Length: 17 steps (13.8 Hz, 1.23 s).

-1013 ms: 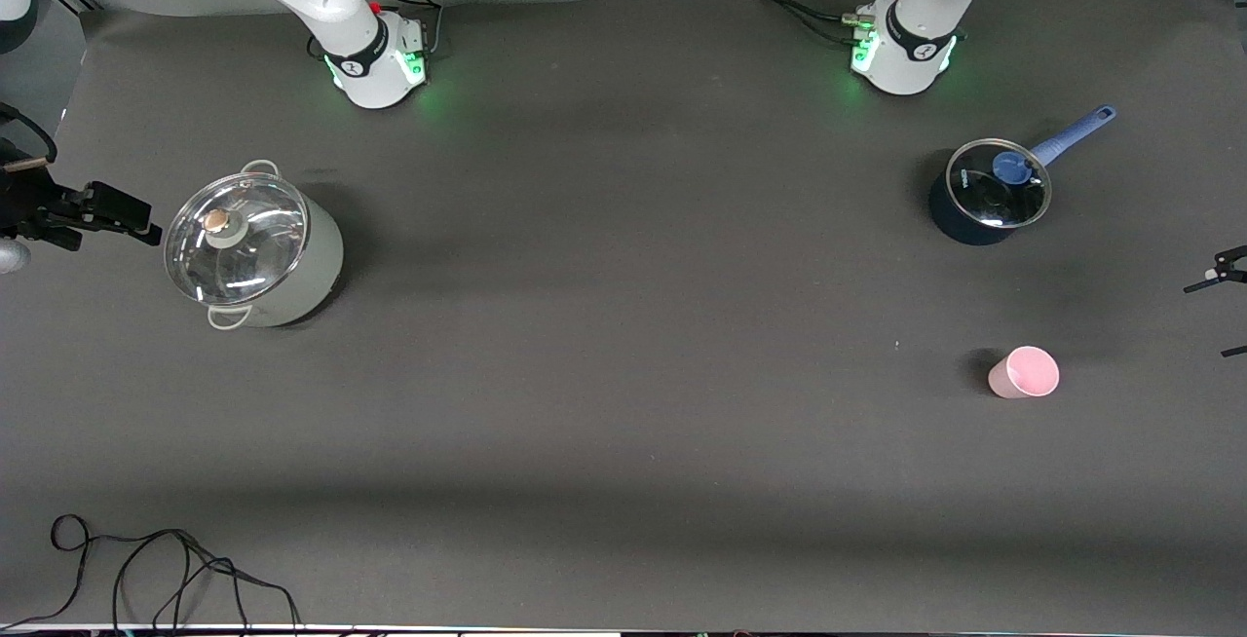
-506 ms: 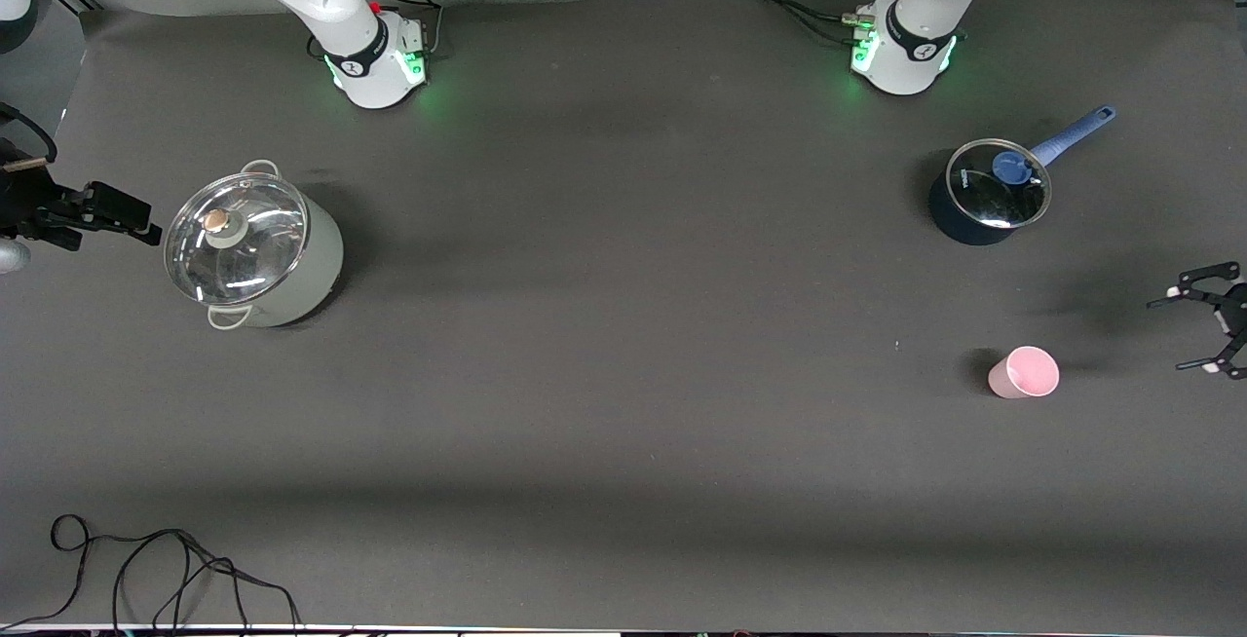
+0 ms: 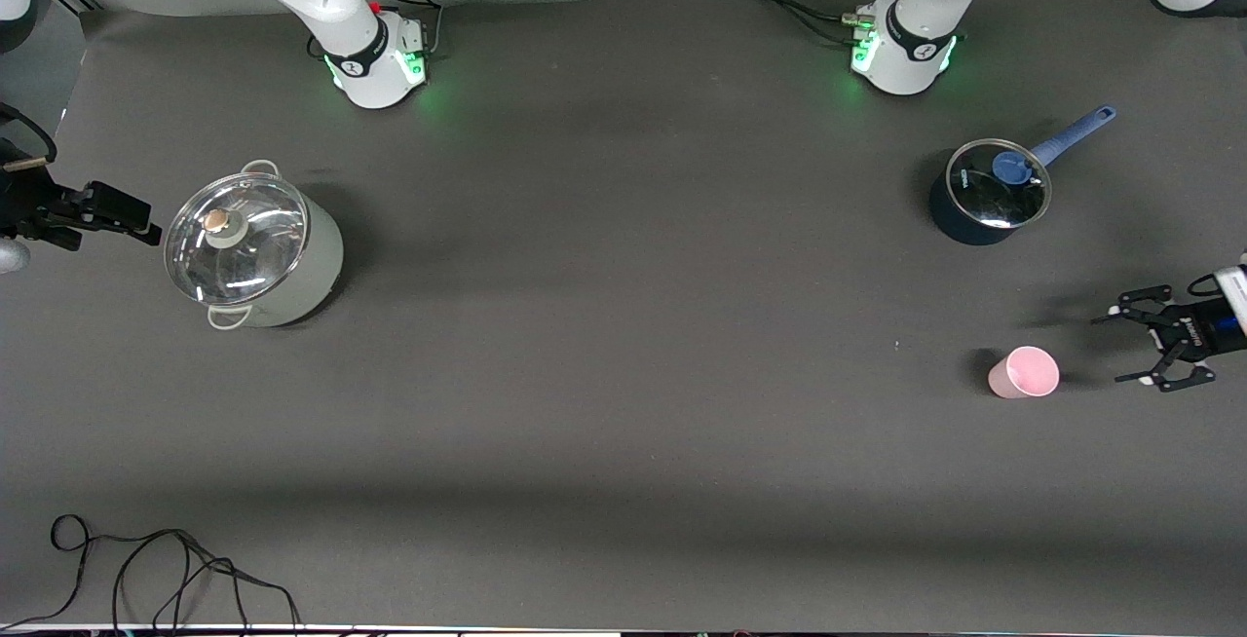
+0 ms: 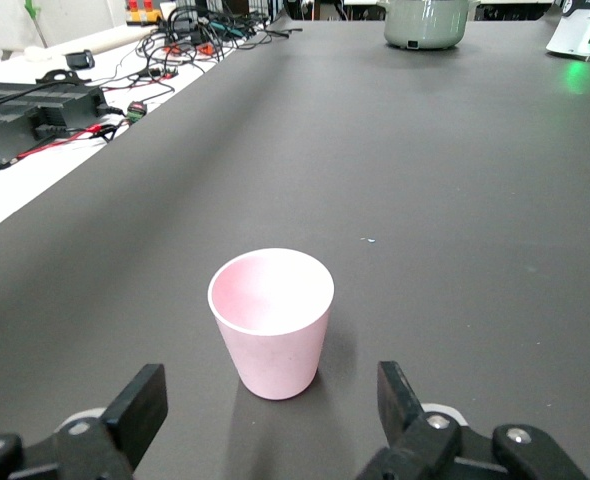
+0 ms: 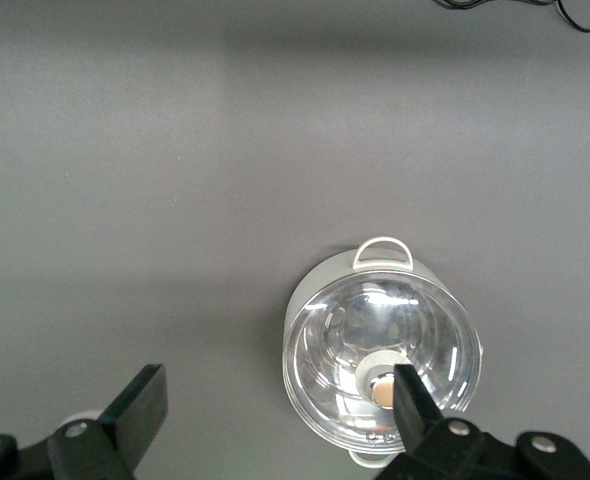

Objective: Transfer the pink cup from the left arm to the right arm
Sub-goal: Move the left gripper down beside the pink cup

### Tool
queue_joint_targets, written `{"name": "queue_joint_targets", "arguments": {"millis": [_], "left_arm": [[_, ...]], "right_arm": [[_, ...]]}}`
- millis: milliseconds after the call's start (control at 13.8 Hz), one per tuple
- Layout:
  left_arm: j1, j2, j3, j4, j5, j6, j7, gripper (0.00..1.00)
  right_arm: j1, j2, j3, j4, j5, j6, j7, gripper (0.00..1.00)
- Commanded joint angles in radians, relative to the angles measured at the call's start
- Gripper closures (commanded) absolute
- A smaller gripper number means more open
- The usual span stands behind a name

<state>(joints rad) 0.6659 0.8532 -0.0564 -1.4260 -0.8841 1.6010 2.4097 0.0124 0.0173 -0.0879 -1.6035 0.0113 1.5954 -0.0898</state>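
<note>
Left gripper (image 3: 1130, 347): fingers spread, empty, right edge of frame, just beside the cup (image 3: 1023, 372), not touching. Cup: upright on table (image 3: 623, 374), lower right. Right gripper (image 3: 146, 228): fingers apart, empty, waiting at left edge beside lidded pot (image 3: 251, 249). Saucepan (image 3: 989, 191): upper right.

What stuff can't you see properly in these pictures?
- Inside the grey pot: front view, glare on its glass lid hides it.
- Inside the blue saucepan: front view, its lid covers it.
- Right claw: front view, the edge cuts off its arm.
- Left claw: its arm also runs off the edge.
</note>
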Motion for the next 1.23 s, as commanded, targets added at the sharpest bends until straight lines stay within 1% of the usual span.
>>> {"name": "queue_joint_targets", "arguments": {"millis": [0,145,651,868,1157], "left_arm": [[0.029,0.058,-0.01,0.036,-0.029,-0.039,0.043,0.06],[0.035,0.099,-0.01,0.038,-0.055,-0.065,0.061,0.06],[0.04,0.187,-0.013,0.038,-0.113,-0.067,0.147,0.06],[0.037,0.214,-0.055,0.038,-0.133,-0.053,0.16,0.06],[0.023,0.237,-0.072,0.039,-0.162,-0.047,0.169,0.06]], "right_arm": [[0.007,-0.016,-0.007,-0.009,0.007,0.001,0.005,0.0],[0.007,-0.016,-0.007,-0.009,0.009,0.002,0.005,0.0],[0.006,-0.017,-0.009,-0.009,0.01,0.003,0.005,0.0],[0.007,-0.017,-0.009,-0.009,0.01,0.003,0.005,0.0],[0.007,-0.016,-0.009,-0.009,0.01,0.003,0.005,0.0]]}}
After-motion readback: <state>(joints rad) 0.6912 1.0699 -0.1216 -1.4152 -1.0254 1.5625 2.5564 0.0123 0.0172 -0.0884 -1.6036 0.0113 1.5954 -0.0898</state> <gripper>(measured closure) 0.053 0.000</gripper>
